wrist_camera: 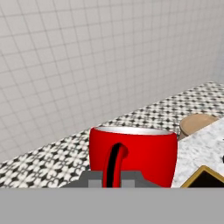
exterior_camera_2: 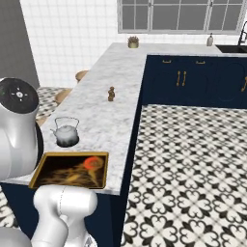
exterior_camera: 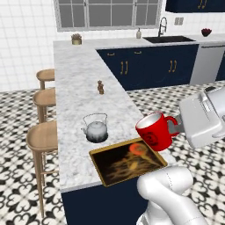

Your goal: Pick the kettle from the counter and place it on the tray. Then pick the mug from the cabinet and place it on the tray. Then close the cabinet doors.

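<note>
My gripper (exterior_camera: pixel 174 128) is shut on the handle of the red mug (exterior_camera: pixel 154 131), which hangs upright in the air on the near side of the tray (exterior_camera: pixel 127 161). In the hand view the mug (wrist_camera: pixel 133 152) sits right in front of the fingertips (wrist_camera: pixel 95 179), with its handle between them. The silver kettle (exterior_camera: pixel 96 130) stands on the marbled counter (exterior_camera: pixel 79 88) just behind the tray's left corner, off the tray. The right base view has the kettle (exterior_camera_2: pixel 66 133) behind the tray (exterior_camera_2: pixel 70 170). The cabinet and its doors are out of view.
A small brown pepper mill (exterior_camera: pixel 100 87) stands farther along the counter. Wooden stools (exterior_camera: pixel 41 137) line its left side. A potted plant (exterior_camera: pixel 76 39) and a sink (exterior_camera: pixel 169 38) are at the back. Patterned floor lies to the right.
</note>
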